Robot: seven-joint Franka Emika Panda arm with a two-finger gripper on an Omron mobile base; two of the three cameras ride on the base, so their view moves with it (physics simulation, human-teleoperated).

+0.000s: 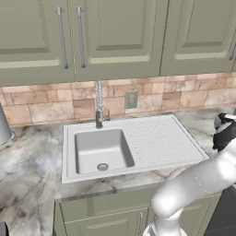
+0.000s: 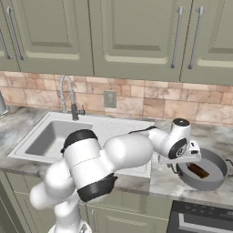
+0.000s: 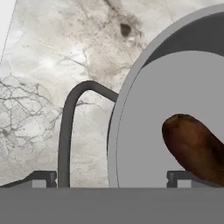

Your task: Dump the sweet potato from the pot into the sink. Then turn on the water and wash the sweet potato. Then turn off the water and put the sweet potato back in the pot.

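Observation:
The dark grey pot [image 2: 213, 181] stands on the marble counter right of the sink [image 2: 28, 146]. In it lies the brown sweet potato [image 2: 198, 170]. My gripper [image 2: 175, 167] hangs open just above the pot's left side. In the hand view the gripper [image 3: 111, 179] straddles the rim of the pot [image 3: 175, 87]. One fingertip [image 3: 43, 178] is outside by the loop handle [image 3: 65, 127], the other over the pot floor beside the sweet potato [image 3: 194, 146]. The sink [image 1: 83, 173] has a bare basin, and no water runs from the chrome faucet [image 1: 98, 106].
A dotted drainboard [image 1: 156, 138] lies between the basin and the pot. A pale grey cylinder [image 1: 3, 125] stands at the counter's far left. A dark stove edge [image 2: 200, 220] sits below the pot. Wall cabinets hang overhead.

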